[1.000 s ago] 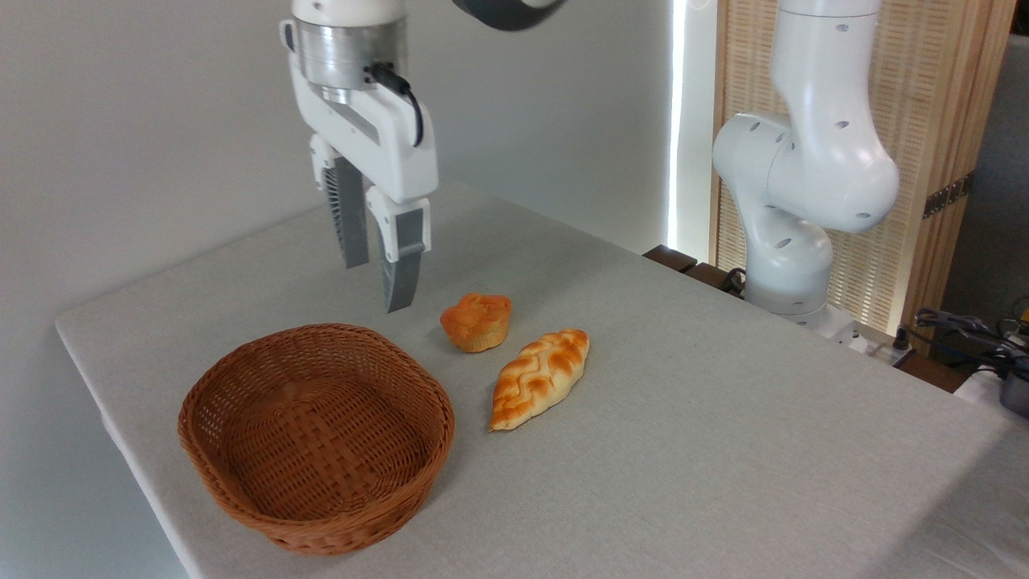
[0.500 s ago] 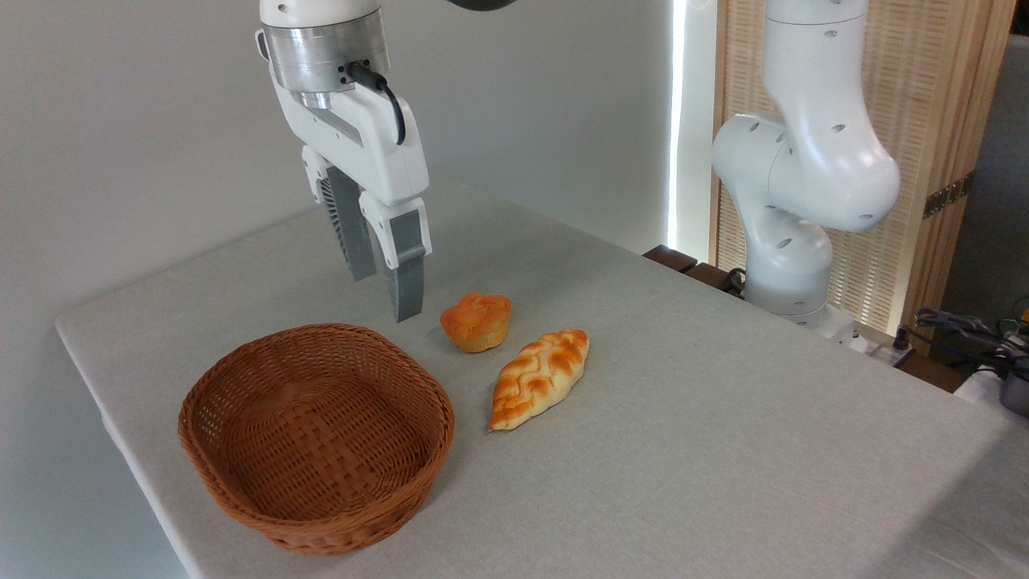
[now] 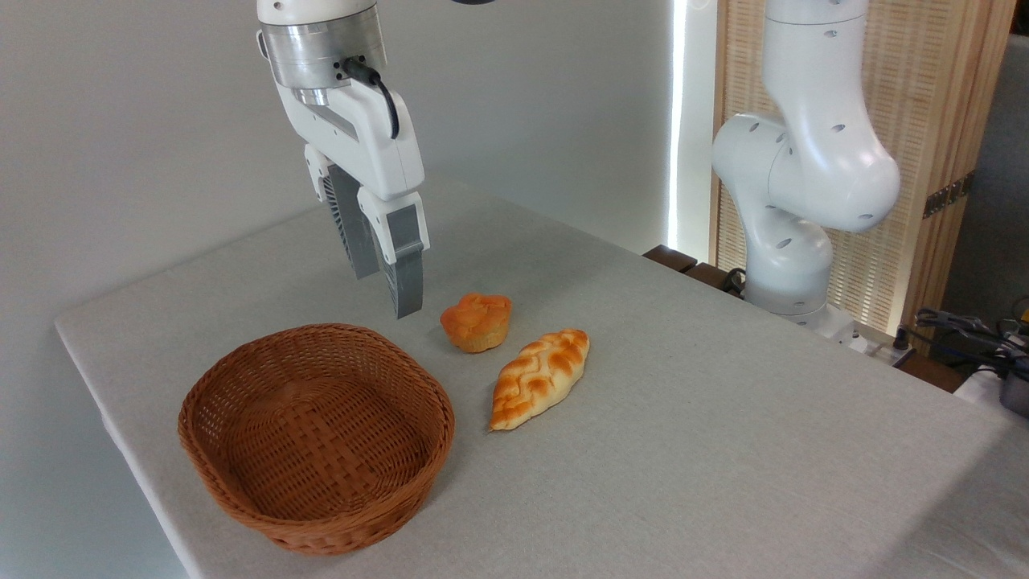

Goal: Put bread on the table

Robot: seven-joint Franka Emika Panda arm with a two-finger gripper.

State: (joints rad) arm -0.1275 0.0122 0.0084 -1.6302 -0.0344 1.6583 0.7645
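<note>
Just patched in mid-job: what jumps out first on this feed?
The end effector hangs empty above the table, just left of the bread. A braided loaf lies right of the bread, and an empty wicker basket sits front left.

The claw hangs in open air above the tabletop, nothing between its parted fingers. Just below and to its left sits the basket, whose raised rim blocks a low pass that way. Close on its right lies the bun, with the braided loaf just beyond. Behind the claw the tabletop is bare.
</note>
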